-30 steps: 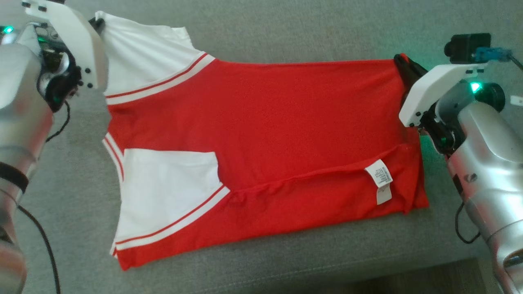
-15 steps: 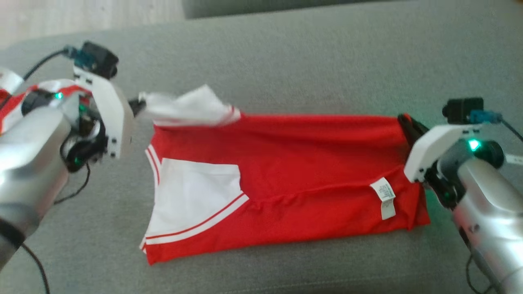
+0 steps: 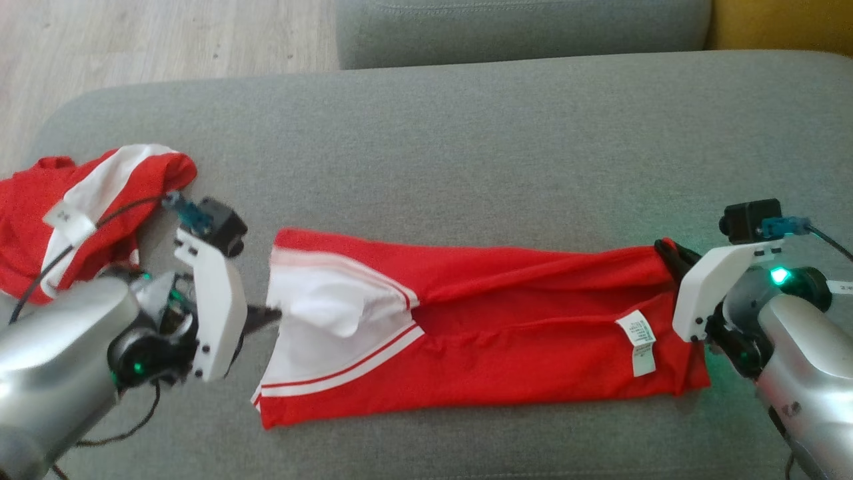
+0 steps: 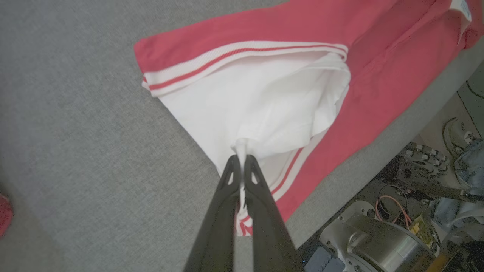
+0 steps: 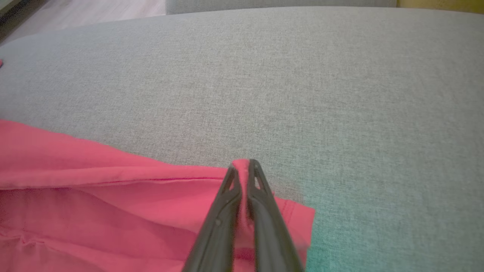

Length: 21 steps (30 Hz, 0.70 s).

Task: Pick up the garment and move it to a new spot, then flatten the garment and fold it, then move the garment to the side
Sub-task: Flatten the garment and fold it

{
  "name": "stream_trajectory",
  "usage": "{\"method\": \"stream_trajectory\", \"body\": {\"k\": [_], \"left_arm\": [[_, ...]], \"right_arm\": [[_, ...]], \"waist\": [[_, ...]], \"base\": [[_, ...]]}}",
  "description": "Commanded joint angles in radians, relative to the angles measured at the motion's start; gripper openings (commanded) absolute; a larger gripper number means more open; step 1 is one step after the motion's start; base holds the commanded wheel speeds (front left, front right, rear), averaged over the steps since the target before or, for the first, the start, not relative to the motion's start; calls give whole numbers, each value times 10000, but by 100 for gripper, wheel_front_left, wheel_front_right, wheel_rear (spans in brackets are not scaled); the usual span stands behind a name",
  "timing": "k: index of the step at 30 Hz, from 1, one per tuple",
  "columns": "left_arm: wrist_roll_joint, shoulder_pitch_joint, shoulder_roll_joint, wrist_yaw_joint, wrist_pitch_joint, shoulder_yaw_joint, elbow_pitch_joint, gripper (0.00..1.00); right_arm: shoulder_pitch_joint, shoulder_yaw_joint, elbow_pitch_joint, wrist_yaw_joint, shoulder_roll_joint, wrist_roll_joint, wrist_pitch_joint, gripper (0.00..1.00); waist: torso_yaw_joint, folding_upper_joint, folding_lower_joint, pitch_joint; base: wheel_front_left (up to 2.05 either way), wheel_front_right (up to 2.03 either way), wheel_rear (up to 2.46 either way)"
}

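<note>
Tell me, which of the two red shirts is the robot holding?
The flat shirt in the middle of the couch: the left gripper pinches its white sleeve, the right gripper its other end. The crumpled shirt is in neither gripper.

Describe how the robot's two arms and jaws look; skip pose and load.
The left arm and right arm are silver-grey cylinders, each with a white angular bracket carrying a small black camera on a blue connector, green lights and black cables. The jaws are long, dark, tapering, with slots near the tips.
</note>
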Motion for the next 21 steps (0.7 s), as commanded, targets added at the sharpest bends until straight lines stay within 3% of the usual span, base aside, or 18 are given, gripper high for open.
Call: {"method": "stream_trajectory", "body": {"k": [1,7,8,9,10,11,16,21], "left_arm": [[-145,-360,550,12,118,461,-292,0],[-447,188,723,12,345,397,-527,0],[-487,292,697,15,321,391,-504,0],[-528,397,661,25,295,386,-460,25],[-548,495,625,28,291,377,-412,60],[-583,679,555,31,303,360,-312,100],[-536,831,570,37,112,396,-203,100],[-325,834,711,269,-849,767,-356,100]], "right_arm": [[-33,130,-325,67,-235,77,63,0],[247,495,-557,67,-424,272,740,0],[316,559,-628,67,-453,328,887,9],[387,620,-696,67,-488,382,1048,49],[447,689,-782,67,-533,421,1189,95],[589,844,-967,67,-615,521,1522,100],[870,927,-1416,67,-1017,496,2054,100],[1090,172,-1920,67,-1178,452,1536,100]], "waist": [[-42,0,0,-67],[-91,0,0,-236],[-102,0,0,-269],[-113,0,0,-299],[-122,0,0,-323],[-135,0,0,-388],[-144,0,0,-636],[-120,0,0,-832]], "base": [[0,0,0],[0,0,0],[0,0,0],[0,0,0],[0,0,0],[0,0,0],[0,0,0],[0,0,0]]}}
